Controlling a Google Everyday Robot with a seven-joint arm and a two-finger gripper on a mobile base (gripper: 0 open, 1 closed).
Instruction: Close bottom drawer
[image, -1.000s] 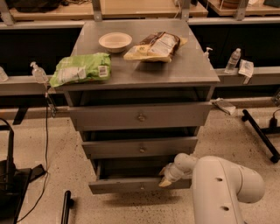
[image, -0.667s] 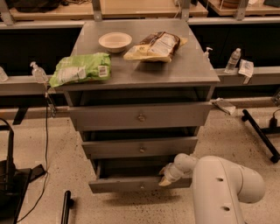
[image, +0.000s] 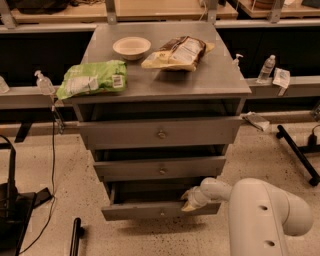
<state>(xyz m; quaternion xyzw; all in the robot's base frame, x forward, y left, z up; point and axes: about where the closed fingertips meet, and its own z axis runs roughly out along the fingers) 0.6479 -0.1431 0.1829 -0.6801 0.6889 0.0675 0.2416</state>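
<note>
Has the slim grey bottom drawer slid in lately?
No. The slim grey bottom drawer juts equally far beneath the grey middle drawer; the pincer rests at its right end.

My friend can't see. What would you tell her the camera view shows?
A white robot's gripper is at the right end of the open bottom drawer of a grey three-drawer cabinet; the top drawer and middle drawer are partly open too. On top sit a bowl, a green bag and a brown-and-yellow bag.

The robot's arm (image: 267, 217) is a smooth, rounded, off-white shell with two small dark holes. Its pale, tan-tipped gripper (image: 192, 201) sits at the front edge of the bottom drawer (image: 150, 212).
</note>
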